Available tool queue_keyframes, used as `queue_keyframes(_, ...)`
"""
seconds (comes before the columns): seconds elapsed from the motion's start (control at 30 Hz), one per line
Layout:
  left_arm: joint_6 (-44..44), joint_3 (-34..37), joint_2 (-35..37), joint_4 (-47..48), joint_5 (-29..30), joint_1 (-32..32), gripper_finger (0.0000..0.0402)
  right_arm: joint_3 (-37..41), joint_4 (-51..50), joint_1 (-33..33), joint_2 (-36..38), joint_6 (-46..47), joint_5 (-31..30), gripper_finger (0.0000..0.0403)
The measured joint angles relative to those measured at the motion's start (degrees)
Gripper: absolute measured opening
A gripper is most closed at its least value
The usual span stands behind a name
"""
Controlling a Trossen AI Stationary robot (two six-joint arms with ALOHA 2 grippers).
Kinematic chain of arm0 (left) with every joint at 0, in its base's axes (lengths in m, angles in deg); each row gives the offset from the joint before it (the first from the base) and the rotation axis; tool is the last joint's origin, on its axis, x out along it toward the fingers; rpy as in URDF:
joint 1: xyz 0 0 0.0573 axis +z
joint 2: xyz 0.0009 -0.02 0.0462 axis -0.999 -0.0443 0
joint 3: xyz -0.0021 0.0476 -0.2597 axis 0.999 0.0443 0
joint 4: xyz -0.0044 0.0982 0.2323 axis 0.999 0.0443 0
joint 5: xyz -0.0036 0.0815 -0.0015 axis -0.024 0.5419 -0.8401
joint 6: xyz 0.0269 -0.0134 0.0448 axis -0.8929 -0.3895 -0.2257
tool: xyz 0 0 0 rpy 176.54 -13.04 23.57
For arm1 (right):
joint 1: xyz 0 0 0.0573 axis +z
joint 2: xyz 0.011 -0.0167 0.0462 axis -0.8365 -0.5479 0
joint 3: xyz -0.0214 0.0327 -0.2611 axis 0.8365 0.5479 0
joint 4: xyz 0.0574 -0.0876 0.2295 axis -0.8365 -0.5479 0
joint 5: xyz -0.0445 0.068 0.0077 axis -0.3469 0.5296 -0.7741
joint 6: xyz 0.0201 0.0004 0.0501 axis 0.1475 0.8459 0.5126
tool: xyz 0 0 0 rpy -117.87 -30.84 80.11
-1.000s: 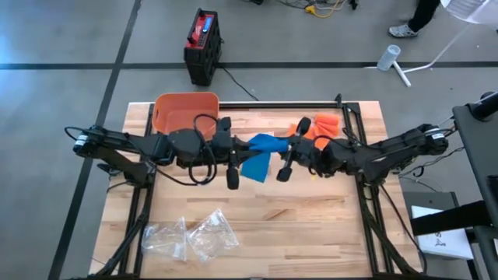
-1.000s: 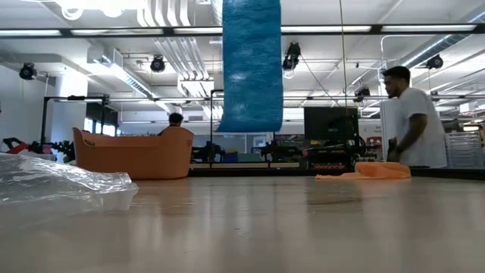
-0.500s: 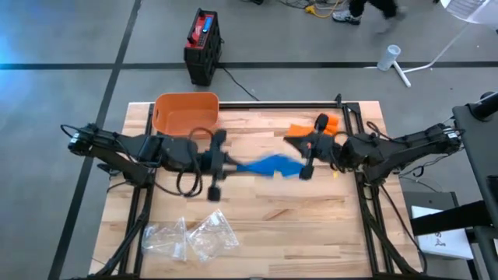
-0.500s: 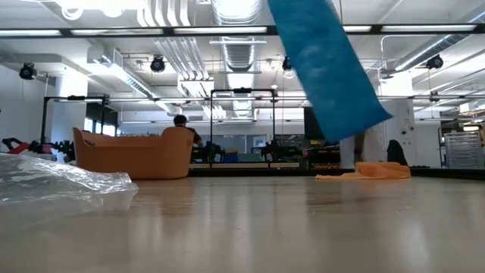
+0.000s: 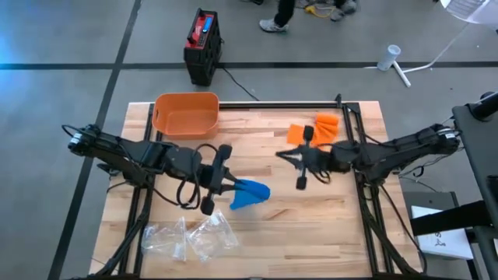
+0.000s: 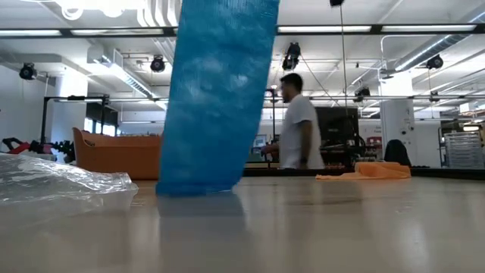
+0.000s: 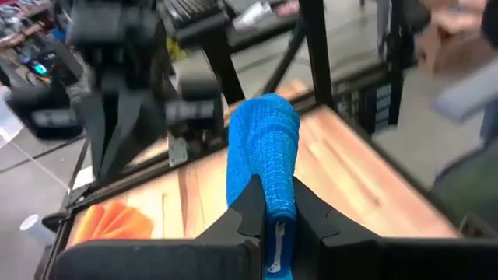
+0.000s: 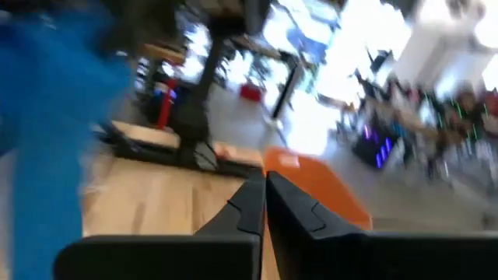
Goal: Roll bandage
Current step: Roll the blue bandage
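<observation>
A blue bandage [image 5: 250,193] hangs from my left gripper [image 5: 230,187], left of the table's middle and toward the near edge. In the low view it shows as a broad blue strip [image 6: 216,98] hanging down to the tabletop. My left gripper [image 7: 272,214] is shut on it. My right gripper [image 5: 282,155] hovers right of the middle, shut with nothing between its fingers [image 8: 263,198]. It stands clear of the bandage. My left gripper pinches the blue bandage between its two fingers at a bunched part [image 7: 274,187] near one end. The fingers come from the table's left, slanting slightly down. The rest of the strip hangs slack below them, and its lower end [image 6: 198,188] is at the tabletop.
An orange basket [image 5: 187,113] stands at the far left. Orange bandages [image 5: 315,129] lie at the far right. Clear plastic bags [image 5: 191,237] lie near the front left edge. A person walks in the room beyond the table [image 6: 297,121].
The blue bandage, which spanned the two grippers far of the middle, now hangs from my left gripper alone. My left gripper has carried it toward the near edge and down, rolling as it went. My right gripper has drawn back toward the right edge, clear of the bandage.
</observation>
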Motion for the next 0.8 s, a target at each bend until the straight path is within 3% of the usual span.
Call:
queue_keyframes(0.23, -17.0, 0.0, 0.0, 1.4, 0.2, 0.0, 0.0013, -0.1, 4.7, 8.7, -0.9, -13.2, 2.3, 0.0065)
queue_keyframes(0.47, -26.2, 0.0, 0.0, 1.5, 0.3, 0.1, 0.0013, -0.1, 8.3, 11.0, -4.6, -18.9, 1.6, 0.0099)
queue_keyframes(0.67, -24.7, 0.0, 0.0, 1.5, 6.2, 0.1, 0.0013, -1.4, 8.8, 11.4, -6.9, -22.4, 1.5, 0.0090)
queue_keyframes(0.8, -23.1, 0.0, 0.0, 1.5, 5.3, 0.1, 0.0013, -2.1, 7.9, 11.4, -7.4, -24.7, 0.5, 0.0083)
